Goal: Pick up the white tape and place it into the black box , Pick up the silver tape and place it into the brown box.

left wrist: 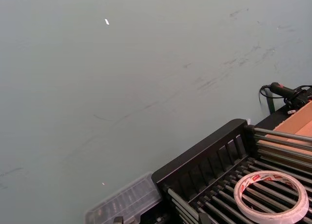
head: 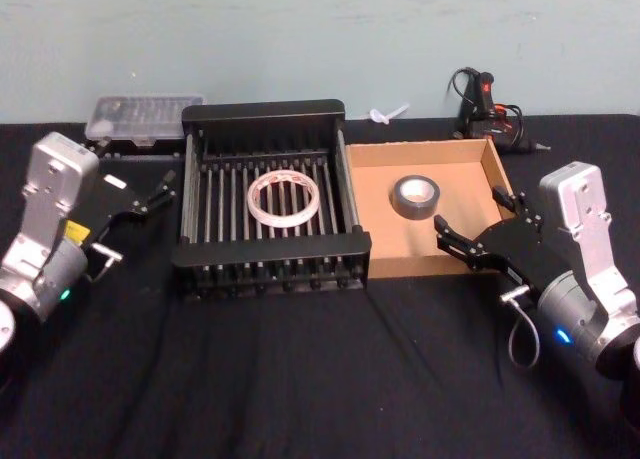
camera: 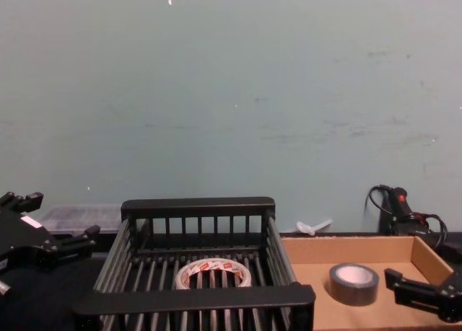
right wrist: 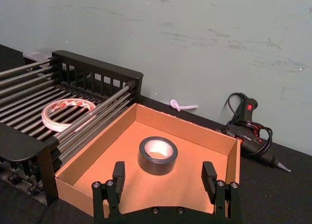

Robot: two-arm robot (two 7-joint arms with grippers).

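Covering the black table point(head: 300, 379), 2 containers sit side by side and touching: the black box point(head: 270, 264) on the left and the brown box point(head: 420, 261) on the right. Lying flat on the bars of the black box, near its middle, is the white tape point(head: 284, 200). The silver tape point(head: 416, 197) lies flat on the brown box floor, toward its far half, clear of the walls. The left gripper point(head: 138, 207) hangs just left of the black box with its fingers spread and nothing between them. The right gripper point(head: 462, 242) hovers at the brown box's near right corner, fingers wide apart and empty, aimed at the silver tape.
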